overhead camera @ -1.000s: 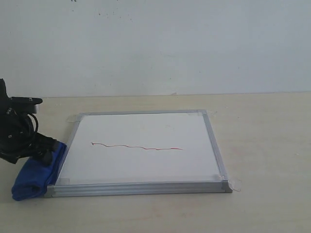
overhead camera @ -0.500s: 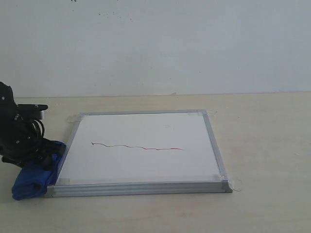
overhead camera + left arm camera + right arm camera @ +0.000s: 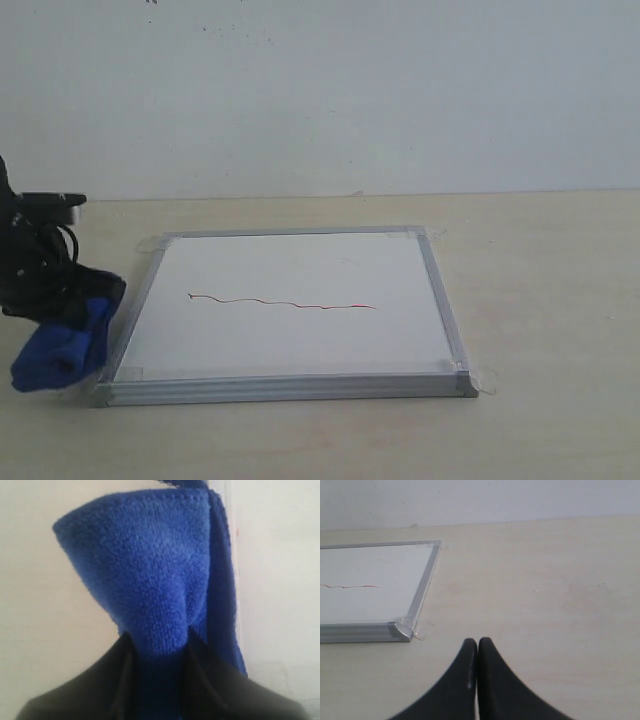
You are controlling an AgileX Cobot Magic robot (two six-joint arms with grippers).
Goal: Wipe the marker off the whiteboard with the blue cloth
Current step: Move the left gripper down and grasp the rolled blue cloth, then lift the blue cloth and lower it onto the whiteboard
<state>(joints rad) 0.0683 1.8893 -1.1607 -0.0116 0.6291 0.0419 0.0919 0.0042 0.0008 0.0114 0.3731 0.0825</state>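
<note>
The whiteboard point(image 3: 300, 300) lies flat on the table, its silver frame taped at the corners. The marker point(image 3: 285, 302) is a thin wavy red line across its middle; its end shows as the marker point(image 3: 350, 586) in the right wrist view. Left of the board, my left gripper point(image 3: 85, 310) is shut on the blue cloth point(image 3: 60, 350), which hangs from it just above the table. In the left wrist view the blue cloth point(image 3: 150, 570) is pinched between the black fingers point(image 3: 115, 680). My right gripper point(image 3: 477, 645) is shut and empty, off the whiteboard point(image 3: 370, 580) well away from its near right corner.
The beige table point(image 3: 540, 300) spreads bare to the right of the board. A white wall point(image 3: 320, 90) rises behind it. Clear tape tabs point(image 3: 422, 627) hold the board's corners.
The left gripper has lifted the blue cloth off the table and drawn it slightly left, away from the board's edge. The board and marker line are unchanged.
</note>
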